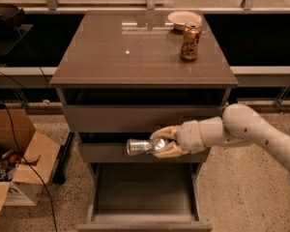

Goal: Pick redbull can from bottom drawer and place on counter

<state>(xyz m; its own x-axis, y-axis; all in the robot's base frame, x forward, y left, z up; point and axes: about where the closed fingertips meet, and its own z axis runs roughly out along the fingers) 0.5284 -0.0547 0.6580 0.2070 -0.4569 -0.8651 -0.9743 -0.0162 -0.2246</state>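
Observation:
My gripper (pixel 160 142) is shut on the redbull can (pixel 141 146), a slim silvery can with a pinched middle, held lying sideways with its end pointing left. It hangs in front of the middle drawer's front panel, well above the bottom drawer (pixel 144 215), which is pulled open and shows a bare grey floor. The counter (pixel 125 52) is the glossy grey-brown top slab above. My arm (pixel 251 129) comes in from the right.
A taller orange-gold can (pixel 190 41) and a white bowl (pixel 182 18) stand at the counter's back right. An open cardboard box (pixel 14 166) with clutter sits on the floor at the left, with black cables beside it.

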